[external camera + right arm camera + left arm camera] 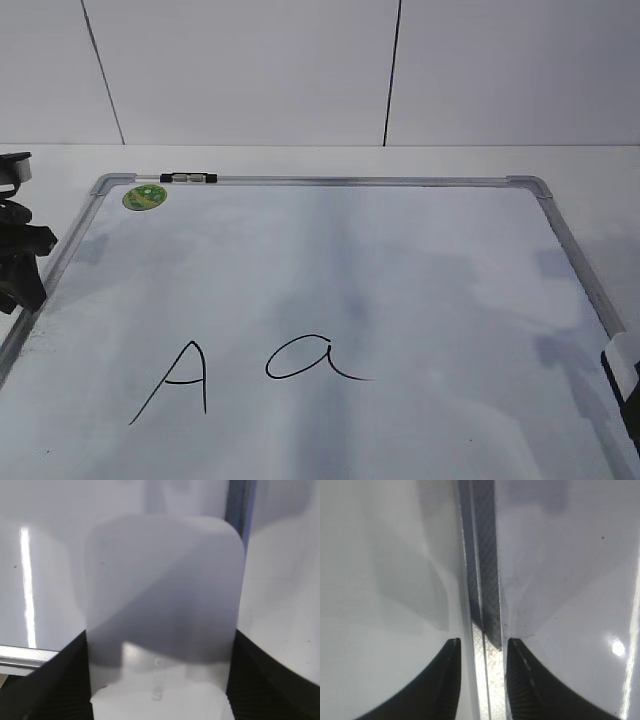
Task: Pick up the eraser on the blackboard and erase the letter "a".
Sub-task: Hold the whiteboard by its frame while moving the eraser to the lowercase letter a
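The blackboard (350,181) is a white dry-erase board with a silver frame, lying flat. The letter "a" (310,358), in thin black cursive, is at the board's front centre. The eraser (620,362) is a white block at the board's right edge. In the right wrist view the eraser (162,580) fills the space between the jaws of my right gripper (160,635), which press on both its sides. My left gripper (482,645) is open and empty, its jaws straddling the board's left frame (487,580). It shows at the far left of the exterior view (20,270).
A black capital "A" (180,385) stands left of the "a". A round green sticker (144,196) sits in the board's far left corner. A small black-and-white piece (188,179) lies on the top frame. A white wall rises behind the table.
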Robot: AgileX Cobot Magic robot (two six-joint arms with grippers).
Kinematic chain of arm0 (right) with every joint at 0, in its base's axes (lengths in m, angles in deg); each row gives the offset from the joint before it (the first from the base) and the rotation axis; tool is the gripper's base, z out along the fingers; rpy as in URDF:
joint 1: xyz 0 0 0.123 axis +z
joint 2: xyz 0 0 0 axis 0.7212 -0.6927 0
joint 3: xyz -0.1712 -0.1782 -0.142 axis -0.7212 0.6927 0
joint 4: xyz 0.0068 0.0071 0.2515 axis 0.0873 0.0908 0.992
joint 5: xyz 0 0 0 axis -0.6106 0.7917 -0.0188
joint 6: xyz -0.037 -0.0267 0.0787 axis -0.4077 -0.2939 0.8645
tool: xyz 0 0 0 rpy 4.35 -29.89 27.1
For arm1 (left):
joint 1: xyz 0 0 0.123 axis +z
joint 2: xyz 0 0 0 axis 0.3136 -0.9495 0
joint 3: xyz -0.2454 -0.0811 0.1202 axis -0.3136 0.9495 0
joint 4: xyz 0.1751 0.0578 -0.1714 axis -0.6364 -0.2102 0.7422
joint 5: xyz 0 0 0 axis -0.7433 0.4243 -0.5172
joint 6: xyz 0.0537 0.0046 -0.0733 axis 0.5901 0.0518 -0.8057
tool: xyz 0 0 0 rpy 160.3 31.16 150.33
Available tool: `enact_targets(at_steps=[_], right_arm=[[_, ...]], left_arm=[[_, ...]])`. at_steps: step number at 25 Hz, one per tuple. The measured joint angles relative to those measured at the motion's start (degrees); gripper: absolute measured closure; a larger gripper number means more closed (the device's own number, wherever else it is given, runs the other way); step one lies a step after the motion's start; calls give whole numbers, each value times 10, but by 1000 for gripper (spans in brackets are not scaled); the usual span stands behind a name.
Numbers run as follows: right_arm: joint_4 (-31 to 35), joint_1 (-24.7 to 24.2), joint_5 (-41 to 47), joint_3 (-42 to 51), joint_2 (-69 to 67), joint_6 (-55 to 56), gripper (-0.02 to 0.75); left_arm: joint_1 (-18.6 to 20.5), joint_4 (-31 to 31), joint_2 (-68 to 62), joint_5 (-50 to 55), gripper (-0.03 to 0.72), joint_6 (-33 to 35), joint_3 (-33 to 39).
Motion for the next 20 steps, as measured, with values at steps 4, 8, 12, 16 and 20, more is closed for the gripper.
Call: enact_targets(at_steps=[4,8,12,16,20], right_arm=[[0,0,0,0,0,0,167],[0,0,0,0,0,0,167],[0,0,0,0,0,0,167],[1,0,0,0,0,0,167],[1,0,-1,0,0,0,167]], left_arm=[[0,0,-1,-1,454,0,0],[2,0,-2,-1,454,1,0],[15,12,-2,-1,454,10,0],[19,21,-2,-1,454,17,0],[19,24,-2,-1,454,19,0]])
